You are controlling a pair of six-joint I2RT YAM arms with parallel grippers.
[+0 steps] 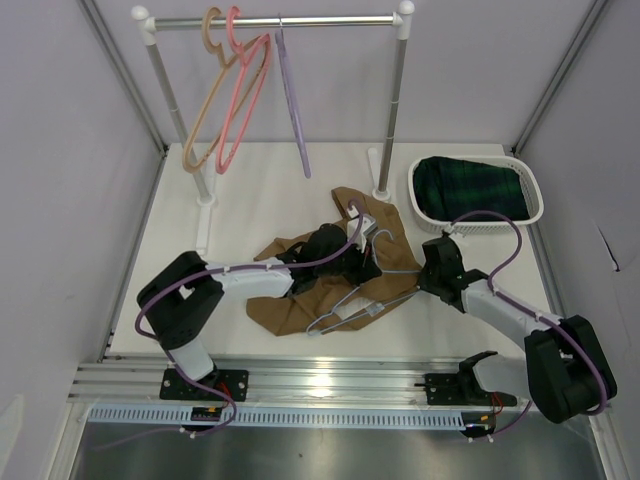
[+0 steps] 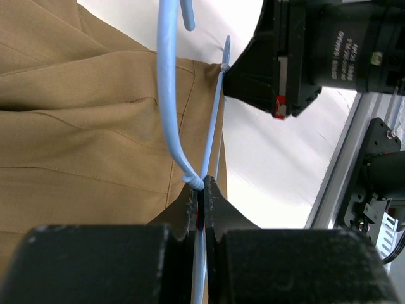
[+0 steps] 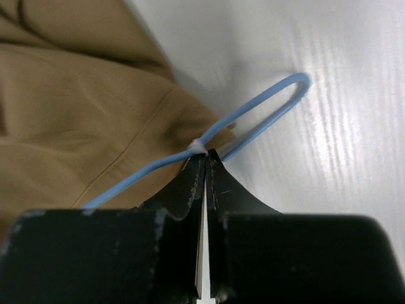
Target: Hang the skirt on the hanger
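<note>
**A:** What is being held on the left?

**B:** The hanger [image 2: 166, 95] is being gripped by the left claw [image 2: 201, 189]. The claw's fingers are being pressed shut on the thin blue wire right at a twisted joint, and the hook is running off toward 12 o'clock in the left wrist view.

**A:** Where is the skirt being found?

**B:** The skirt [image 2: 76, 126] is being seen rumpled on the white surface [image 3: 335, 126], mid-table in the overhead view. It is lying at 9 o'clock of the wire in both wrist views, and the hanger is lying partly over its 4 o'clock edge. No cloth is being carried by the hanger yet, so the task is being judged as barely started.

**A:** And on the right?

**B:** Another twisted joint is being clamped by the right claw [image 3: 204, 161], which is likewise shut tight. A small wire loop is sticking out toward 1 o'clock over bare surface.

**A:** Why are two grips being used?

**B:** The wire is probably being pinned at both points so that the springy frame is being stopped from pivoting or sliding. That is likely being done before the cloth is fed onto it.
</note>
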